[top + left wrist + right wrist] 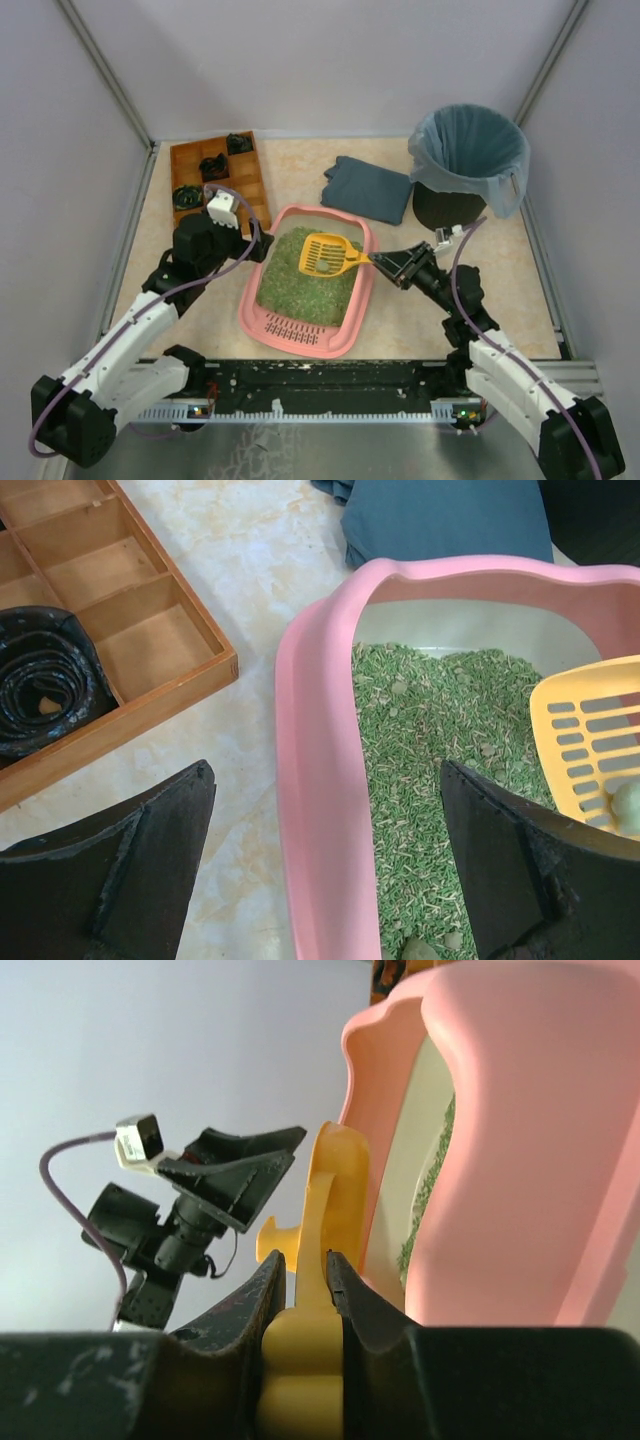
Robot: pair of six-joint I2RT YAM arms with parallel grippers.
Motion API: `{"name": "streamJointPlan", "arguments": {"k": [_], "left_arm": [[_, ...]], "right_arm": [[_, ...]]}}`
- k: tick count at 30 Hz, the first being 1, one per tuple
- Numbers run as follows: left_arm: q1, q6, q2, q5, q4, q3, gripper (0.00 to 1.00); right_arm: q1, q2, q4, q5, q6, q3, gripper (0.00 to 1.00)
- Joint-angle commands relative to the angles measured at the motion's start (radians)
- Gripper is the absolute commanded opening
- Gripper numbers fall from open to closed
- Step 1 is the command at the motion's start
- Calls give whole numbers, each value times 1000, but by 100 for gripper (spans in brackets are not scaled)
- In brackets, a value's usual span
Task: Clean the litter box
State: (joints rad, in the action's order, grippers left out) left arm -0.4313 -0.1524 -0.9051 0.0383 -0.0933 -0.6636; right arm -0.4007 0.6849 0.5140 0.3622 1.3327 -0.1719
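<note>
The pink litter box [300, 335] holds green litter [300, 280] in the middle of the table. My left gripper [258, 245] is open, its jaws straddling the box's left rim [310, 780], one finger outside and one over the litter. Neither finger touches the rim. My right gripper [385, 262] is shut on the handle of a yellow slotted scoop [328, 255]. The scoop's head hangs over the litter with a pale lump [630, 805] lying in it. In the right wrist view the fingers [265, 1290] clamp the yellow handle [300, 1350] beside the box's pink wall [520, 1160].
A brown wooden compartment tray [215, 185] with black rolls [40, 685] stands at the back left. A folded blue-grey cloth [368, 188] lies behind the box. A black bin with a blue-grey bag [468, 160] stands at the back right.
</note>
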Motion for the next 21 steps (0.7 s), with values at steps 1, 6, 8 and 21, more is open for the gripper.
{"name": "streamJointPlan", "arguments": {"k": [1,6,8,21], "left_arm": [[3,12,-2,28,12,-21,97],[4,17,-13,24,0,-30,97],[5,14,-10,17,-5,-27,97],[6,15,-60,41,-14,-44,97]], "right_arm": [[-20,54,138,63,8,-33,0],[26,50,24,64,-2,-31,0],[22,42,65,41,34,0,0],[25,84,65,104,-8,-102,0]]}}
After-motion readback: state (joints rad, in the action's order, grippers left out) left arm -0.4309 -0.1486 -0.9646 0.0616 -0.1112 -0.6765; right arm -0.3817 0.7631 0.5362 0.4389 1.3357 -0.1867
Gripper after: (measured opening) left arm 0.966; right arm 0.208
